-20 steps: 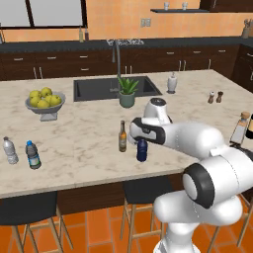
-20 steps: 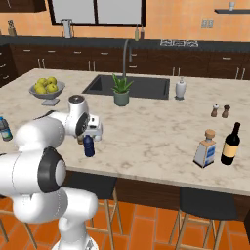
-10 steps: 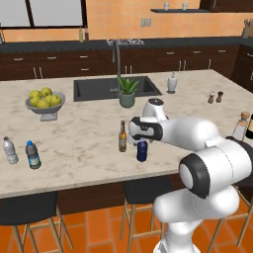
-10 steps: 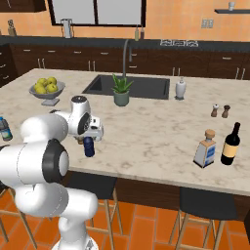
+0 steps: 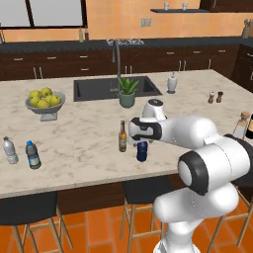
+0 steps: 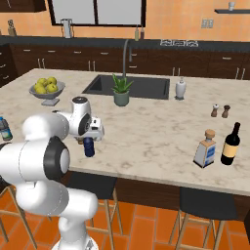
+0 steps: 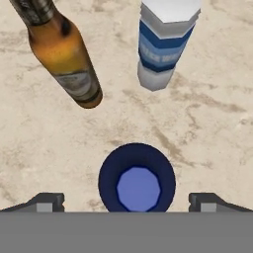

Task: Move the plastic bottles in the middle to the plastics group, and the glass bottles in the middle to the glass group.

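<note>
A dark navy plastic bottle (image 5: 142, 151) (image 6: 89, 147) stands near the island's front edge. My gripper (image 5: 142, 141) (image 6: 92, 135) hangs just above it, pointing down, jaws open. In the hand view the navy bottle (image 7: 137, 180) is seen from the top, centred between my open gripper (image 7: 127, 202) with its tips wide on either side. Beyond it stand the amber glass bottle (image 7: 66, 59) (image 5: 122, 137) and the clear plastic bottle with white cap and blue label (image 7: 165, 42). The plastics group (image 5: 20, 153) is at the island's left end. The glass group (image 6: 217, 146) is at the right.
On the island are a fruit bowl (image 5: 44, 101), a potted plant (image 5: 127, 92) by the sink (image 5: 99, 89), a soap dispenser (image 5: 171, 83) and salt and pepper shakers (image 5: 215, 97). Stools (image 5: 143, 190) stand under the front edge.
The hand has sunk slightly toward the navy bottle while the arm's elbow swung nearer. The jaws stayed open and the bottles have not moved.
</note>
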### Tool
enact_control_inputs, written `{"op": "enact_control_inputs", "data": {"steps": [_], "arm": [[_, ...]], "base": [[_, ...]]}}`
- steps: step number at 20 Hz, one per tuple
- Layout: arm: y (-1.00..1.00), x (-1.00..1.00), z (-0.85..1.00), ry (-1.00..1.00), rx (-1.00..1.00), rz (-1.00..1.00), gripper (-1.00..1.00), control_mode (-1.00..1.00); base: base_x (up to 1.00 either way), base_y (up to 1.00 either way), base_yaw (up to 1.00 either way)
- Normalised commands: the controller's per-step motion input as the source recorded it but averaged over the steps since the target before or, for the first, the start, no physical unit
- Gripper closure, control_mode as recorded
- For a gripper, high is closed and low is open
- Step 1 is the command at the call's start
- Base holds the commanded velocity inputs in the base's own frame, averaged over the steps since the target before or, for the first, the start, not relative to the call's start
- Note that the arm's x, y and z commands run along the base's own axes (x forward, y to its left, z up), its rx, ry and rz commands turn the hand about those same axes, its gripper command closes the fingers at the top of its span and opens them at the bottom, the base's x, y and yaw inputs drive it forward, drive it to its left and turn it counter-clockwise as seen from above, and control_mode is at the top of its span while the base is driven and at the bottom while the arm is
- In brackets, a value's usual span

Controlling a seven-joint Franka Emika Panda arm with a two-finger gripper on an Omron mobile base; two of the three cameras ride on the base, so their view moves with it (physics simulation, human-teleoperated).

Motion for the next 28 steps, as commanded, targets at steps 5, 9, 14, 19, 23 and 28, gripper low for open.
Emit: {"op": "enact_control_inputs", "data": {"steps": [5,9,14,19,23,28], "arm": [[0.0,0.0,-0.01,-0.1,0.0,0.0,-1.0,-1.0],[0.0,0.04,-0.18,-0.05,0.0,0.0,-1.0,-1.0],[0.0,0.04,-0.19,0.0,0.0,0.0,-1.0,-1.0],[0.0,0.02,-0.05,0.0,0.0,0.0,-1.0,-1.0],[0.0,0.0,0.0,0.0,0.0,0.0,1.0,-1.0],[0.0,0.0,0.0,0.0,0.0,0.0,1.0,-1.0]], "base": [[0.0,0.0,0.0],[0.0,0.0,0.0],[0.0,0.0,0.0],[0.0,0.0,0.0],[0.0,0.0,0.0],[0.0,0.0,0.0]]}}
